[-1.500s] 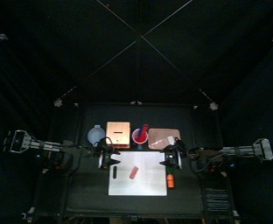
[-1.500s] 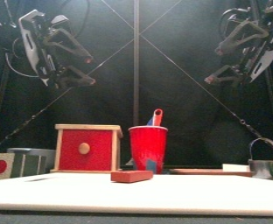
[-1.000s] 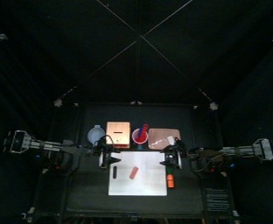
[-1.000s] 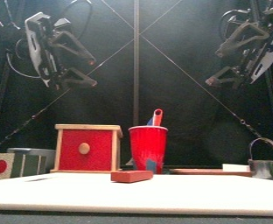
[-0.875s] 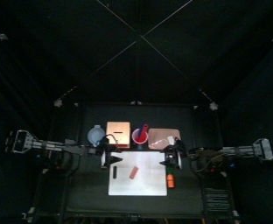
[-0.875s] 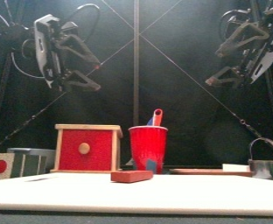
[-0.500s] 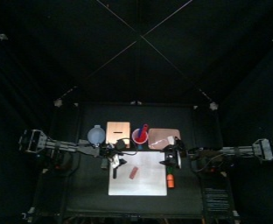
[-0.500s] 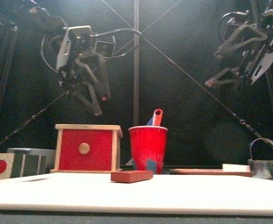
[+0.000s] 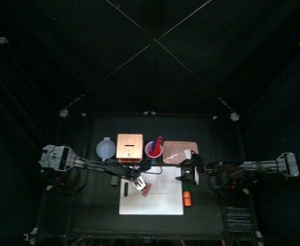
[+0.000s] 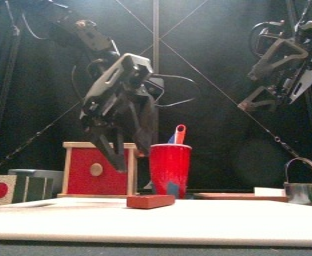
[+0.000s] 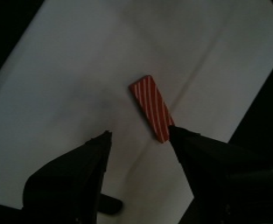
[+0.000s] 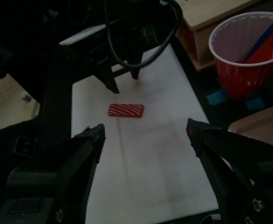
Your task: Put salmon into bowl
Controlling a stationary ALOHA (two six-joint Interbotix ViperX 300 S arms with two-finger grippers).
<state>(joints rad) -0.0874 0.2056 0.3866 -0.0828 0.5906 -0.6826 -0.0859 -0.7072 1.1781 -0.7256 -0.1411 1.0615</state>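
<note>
The salmon is a small reddish-pink striped piece lying flat on the white mat. In the left wrist view the salmon lies just beyond my left gripper, whose jaws stand wide open with nothing between them. Seen from the front, the left gripper hangs a little above the salmon, in front of the red box. The pale bluish-grey bowl sits at the table's back left. My right gripper rests open, high at the right.
Behind the mat stand a red box, a red cup holding a utensil, and a pinkish-tan board. An orange piece lies just past the mat's right edge. A metal pot stands at the far right.
The left arm has swung from high at the left toward the middle and come down over the salmon, jaws still open. The right arm has sunk slightly.
</note>
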